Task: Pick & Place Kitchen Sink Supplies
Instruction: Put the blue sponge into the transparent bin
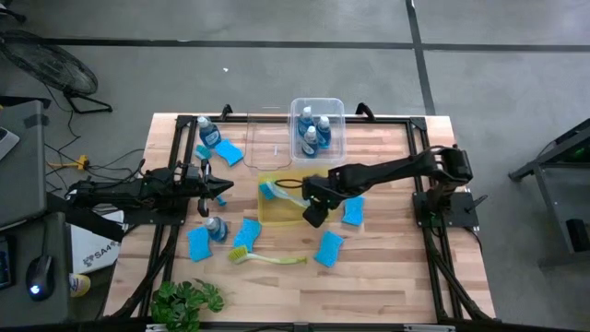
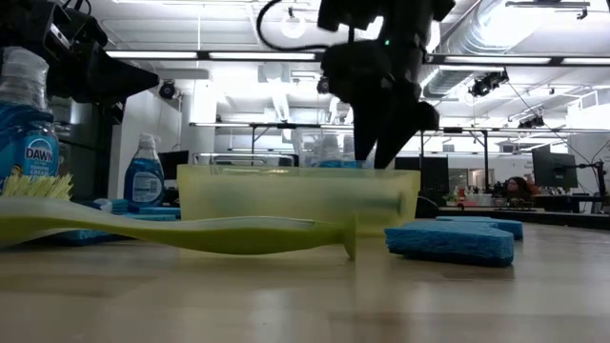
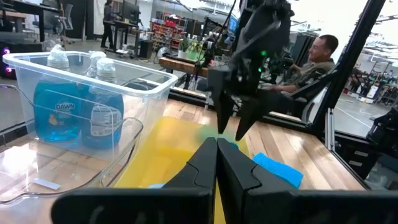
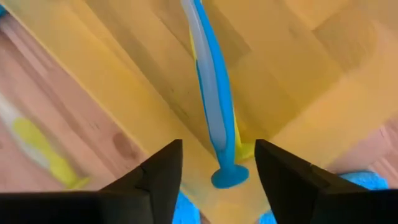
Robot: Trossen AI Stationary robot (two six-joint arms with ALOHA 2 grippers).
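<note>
The blue brush (image 4: pixel 214 106) lay inside the yellow bin (image 1: pixel 277 210) at the middle of the surface (image 1: pixel 387 267), its handle running along the bin floor with the round end near the bin's wall. We had the right tool (image 4: pixel 217 171) hanging just above that handle end, fingers spread apart and holding nothing, so we judged the placing of this brush to be finished and the release made. The left tool (image 3: pixel 216 163) waited to the left of the yellow bin, its fingers pressed together and empty.

Around the yellow bin, several supplies were still loose. A yellow-green brush (image 1: pixel 267 257) lay just in front of the bin, with blue sponges (image 1: pixel 329 249) on both sides of it and another sponge (image 1: pixel 353 211) close to the bin's right wall. One bottle (image 1: pixel 216 228) stood near the bin's front left corner and another (image 1: pixel 206 131) stood farther back on the left. Behind the yellow bin, a clear bin (image 1: pixel 338 109) already held more bottles.

Our next move, as we judged it, called for lifting the right tool clear of the bin wall without catching the handle, then going for the nearest loose piece, probably the sponge beside the bin.
</note>
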